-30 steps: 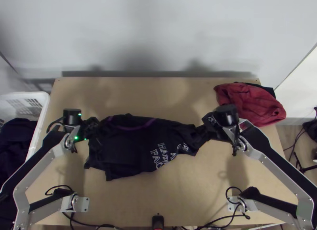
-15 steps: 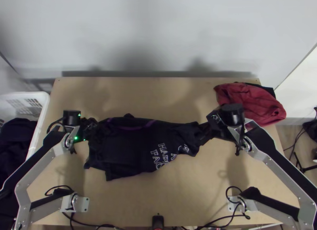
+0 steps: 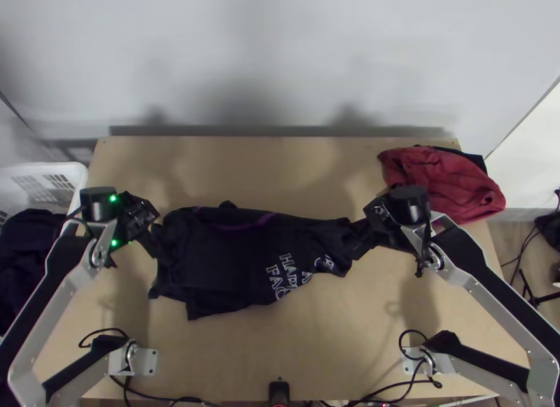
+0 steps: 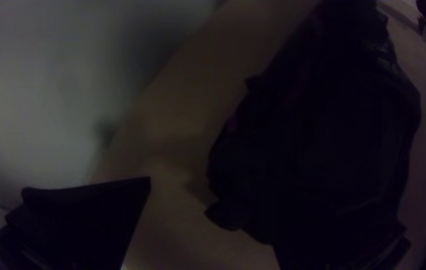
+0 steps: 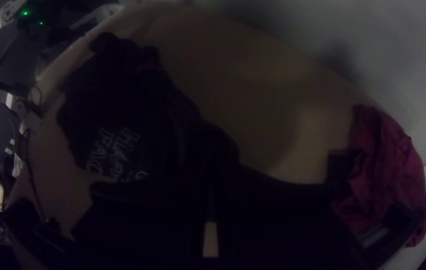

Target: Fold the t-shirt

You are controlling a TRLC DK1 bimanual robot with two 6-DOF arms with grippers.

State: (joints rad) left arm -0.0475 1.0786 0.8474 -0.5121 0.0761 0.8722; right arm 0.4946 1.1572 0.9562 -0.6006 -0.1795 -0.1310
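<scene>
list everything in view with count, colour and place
t-shirt: one, dark with white lettering and a purple band, mid-table
red garment: one, bunched, table's far right
dark cloth: one, under the red garment
laundry basket: one, white, left of the table
dark clothing: amount unclear, in the basket
table: one, light wood, centre
cables: several, black, near side
wall: pale grey, behind
arms: two, silver and black, left and right
grippers: two, black; left at the shirt's left end, right holding its right end

Dark t-shirt (image 3: 224,267), bunched, creased, lies across wooden table (image 3: 280,344); white lettering (image 3: 285,274), purple band (image 3: 241,227) showing.
</scene>
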